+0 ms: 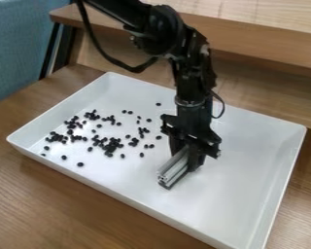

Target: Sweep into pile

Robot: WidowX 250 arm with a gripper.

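Observation:
The black gripper (186,154) hangs down over the middle of the white tray (242,194), shut on a pale grey ribbed bar (174,168). The bar slants toward the tray's front side, its lower end at or close to the tray floor; whether it touches cannot be told. Small black beans (110,145) lie scattered over the left half of the tray, some in loose clusters and some single. They are to the left of the bar, apart from it, with one bean (158,104) farther back near the tray's rear.
Raised walls run around the tray, which stands on a brown wooden table (60,209). A wooden ledge (262,39) rises behind it, and a blue chair or panel (22,44) is at the upper left. The arm's cable loops above the tray's back edge.

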